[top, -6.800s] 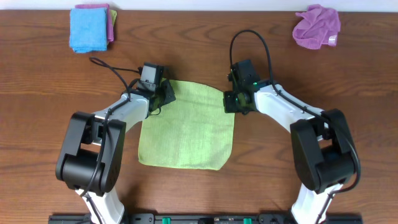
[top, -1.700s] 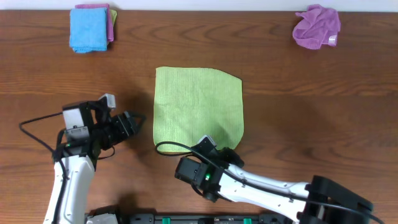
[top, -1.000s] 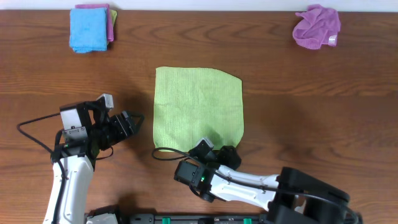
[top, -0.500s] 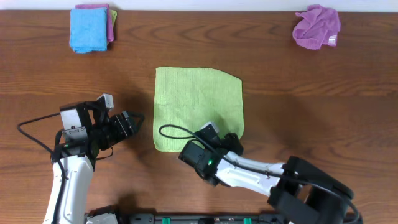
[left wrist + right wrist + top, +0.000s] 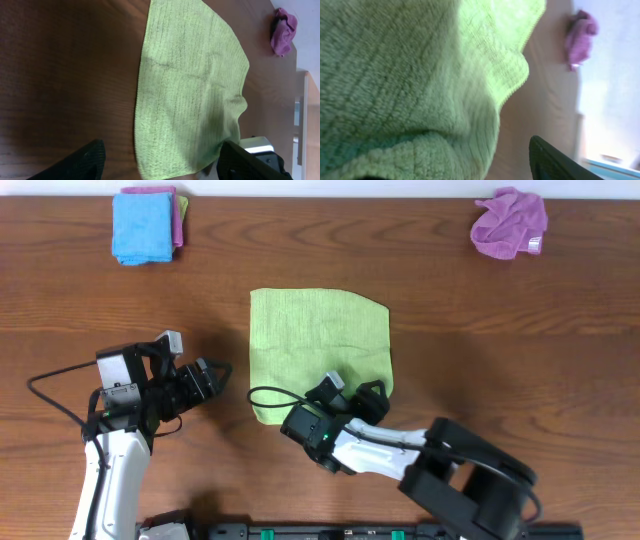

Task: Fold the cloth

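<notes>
The green cloth lies flat in the middle of the brown table, and in the left wrist view the cloth stretches away ahead. My left gripper hovers left of it, open and empty, its two dark fingers wide apart. My right gripper sits at the cloth's near right corner with its jaws spread. In the right wrist view the cloth fills the left half of the picture from very close. One dark finger stands clear of its edge, and the other finger is hidden by fabric.
A folded blue cloth on a pink one lies at the far left corner. A crumpled purple cloth lies at the far right, also seen as the purple cloth. The right arm's black cable loops over the cloth's near edge.
My right gripper has moved back to the cloth's near right corner and its jaws have spread wider. The cloth's near edge has shifted slightly. The left arm has lifted away to the left and opened its gripper.
</notes>
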`<move>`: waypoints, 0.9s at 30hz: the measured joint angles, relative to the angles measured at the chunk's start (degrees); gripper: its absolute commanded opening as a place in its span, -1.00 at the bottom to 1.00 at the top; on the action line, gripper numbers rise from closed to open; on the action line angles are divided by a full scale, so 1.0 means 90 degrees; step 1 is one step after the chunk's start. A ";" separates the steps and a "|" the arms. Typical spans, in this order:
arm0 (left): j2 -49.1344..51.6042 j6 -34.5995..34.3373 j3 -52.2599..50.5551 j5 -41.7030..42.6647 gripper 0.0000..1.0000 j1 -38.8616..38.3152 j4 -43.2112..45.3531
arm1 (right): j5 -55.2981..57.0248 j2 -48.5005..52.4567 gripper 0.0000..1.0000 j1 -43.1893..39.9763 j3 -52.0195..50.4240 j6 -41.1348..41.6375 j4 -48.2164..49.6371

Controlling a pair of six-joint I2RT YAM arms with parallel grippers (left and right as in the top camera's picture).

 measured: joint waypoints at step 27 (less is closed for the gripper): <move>0.0002 0.0000 0.0000 -0.0187 0.48 0.0000 -0.0034 | -0.0393 0.0600 0.52 -0.0537 0.1115 0.3439 -0.5472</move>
